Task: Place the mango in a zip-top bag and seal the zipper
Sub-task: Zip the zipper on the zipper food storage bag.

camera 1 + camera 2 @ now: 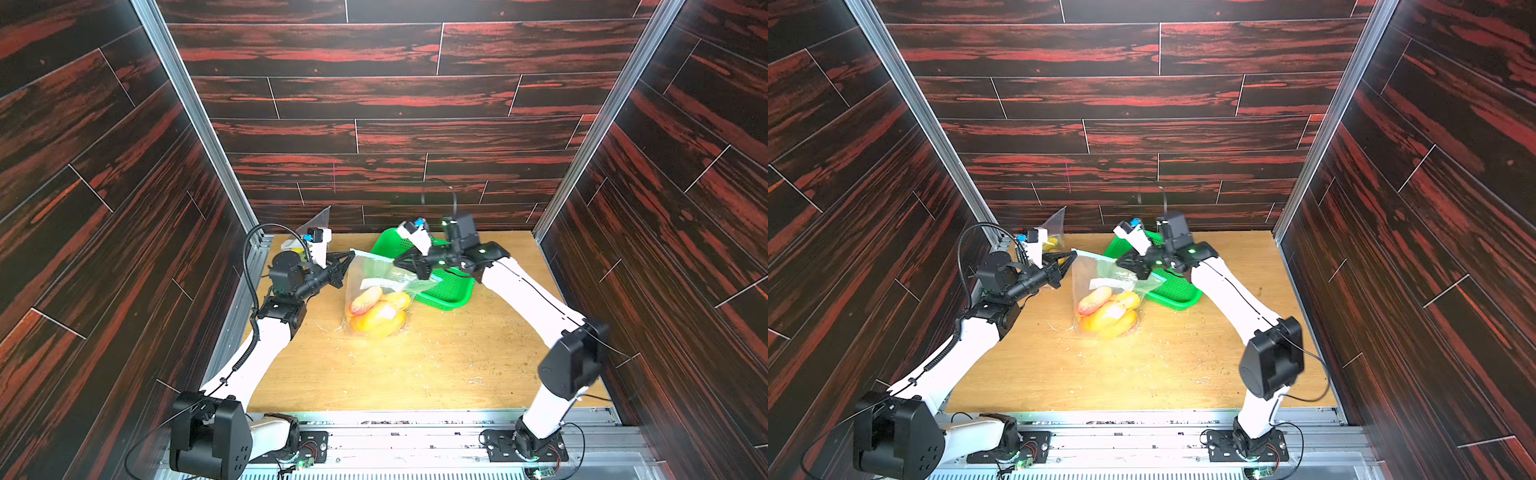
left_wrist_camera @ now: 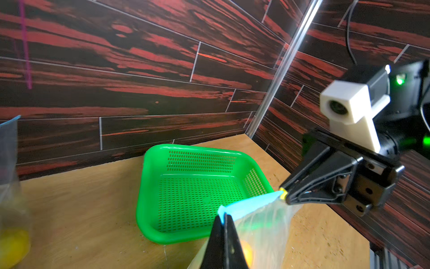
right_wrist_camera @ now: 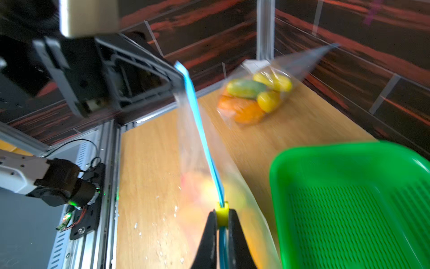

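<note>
Dark panelled walls (image 1: 395,137) enclose the worktop (image 1: 415,374), where the mangoes (image 1: 376,316) sit in the bag (image 1: 374,276) at centre, its zipper strip (image 3: 200,130) stretched taut between the left pincer (image 1: 350,260), clamped at eleven o'clock, and the right pincer (image 1: 397,262), pinching the yellow slider (image 3: 221,213) at one o'clock, probably for sealing.

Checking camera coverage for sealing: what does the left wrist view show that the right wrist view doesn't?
Left wrist only: the right gripper from outside, with its white camera mount. Right wrist only: the left gripper from outside, plus green and orange fruit in a second clear plastic bag. Both: the blue zipper strip of the clear zip-top bag, pinched by the left gripper, the yellow slider clamped by the right gripper, the green perforated plastic basket and the wooden table.
</note>
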Controlling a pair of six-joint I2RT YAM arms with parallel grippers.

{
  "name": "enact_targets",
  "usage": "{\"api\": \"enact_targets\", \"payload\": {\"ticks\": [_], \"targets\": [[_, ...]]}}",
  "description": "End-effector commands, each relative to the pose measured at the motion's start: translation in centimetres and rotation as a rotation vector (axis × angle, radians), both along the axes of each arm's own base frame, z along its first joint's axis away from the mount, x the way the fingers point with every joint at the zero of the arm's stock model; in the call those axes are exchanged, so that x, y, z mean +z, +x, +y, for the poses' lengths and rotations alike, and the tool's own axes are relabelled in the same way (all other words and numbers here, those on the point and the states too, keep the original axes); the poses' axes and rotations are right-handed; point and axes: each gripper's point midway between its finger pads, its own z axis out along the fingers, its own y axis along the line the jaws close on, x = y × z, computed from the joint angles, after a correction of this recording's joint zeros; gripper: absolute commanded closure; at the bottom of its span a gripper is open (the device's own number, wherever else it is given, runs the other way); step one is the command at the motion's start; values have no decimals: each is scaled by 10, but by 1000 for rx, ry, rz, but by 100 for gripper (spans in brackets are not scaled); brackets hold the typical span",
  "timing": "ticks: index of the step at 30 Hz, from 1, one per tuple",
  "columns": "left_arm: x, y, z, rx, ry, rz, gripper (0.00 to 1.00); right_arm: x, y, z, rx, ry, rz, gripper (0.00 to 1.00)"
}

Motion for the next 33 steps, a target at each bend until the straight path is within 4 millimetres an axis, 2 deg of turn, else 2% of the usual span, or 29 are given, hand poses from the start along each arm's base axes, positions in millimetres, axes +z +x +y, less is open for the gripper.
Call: {"api": "enact_targets", "payload": {"ticks": [1,5,9,17,19,21,22,25,29,33], "targets": [[21,16,38,194,-20,-64,100,-6,20,-50,-174,-14,39,100],[16,21,44,229,-23,-43,100,-15,31,-82,-268,-6,79,100],[12,24,45,240,-18,-30,100,-25,38,-102,-328,-6,104,100],[6,31,43,231,-37,-2,100,-14,36,-95,-272,70,107,100],[3,34,43,235,-49,3,100,-7,34,-90,-245,103,106,91],[-3,39,45,255,-54,20,100,-1,32,-88,-234,134,107,71],[-5,42,49,277,-55,28,100,1,33,-88,-238,144,105,66],[-18,55,61,362,-38,73,100,4,38,-97,-301,169,96,57],[-38,77,81,491,4,144,100,4,49,-125,-449,212,86,47],[-51,100,101,604,43,206,100,-3,53,-154,-572,238,78,43]]}}
